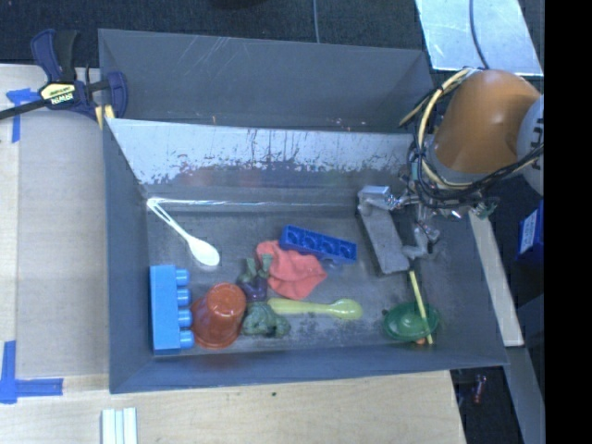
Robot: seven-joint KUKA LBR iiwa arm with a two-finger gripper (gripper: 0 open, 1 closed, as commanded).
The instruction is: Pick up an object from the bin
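My gripper [413, 256] hangs low at the right side of the bin, open, with nothing between its fingers. Below it lies a thin yellow stick [419, 303] that runs down to a small green round thing [403, 323] in the front right corner. To the gripper's left, a flat dark blue studded brick [319, 244] rests on the bin floor, apart from the fingers. Beside that brick sits a crumpled pink-red lump [294, 271].
A pale green spoon [314, 309] lies along the front. Further left are a dark green toy [254, 277], an upturned orange-red cup [219, 314], a light blue block [169, 308] and a white spoon [190, 239]. The arm comes in over the right rim.
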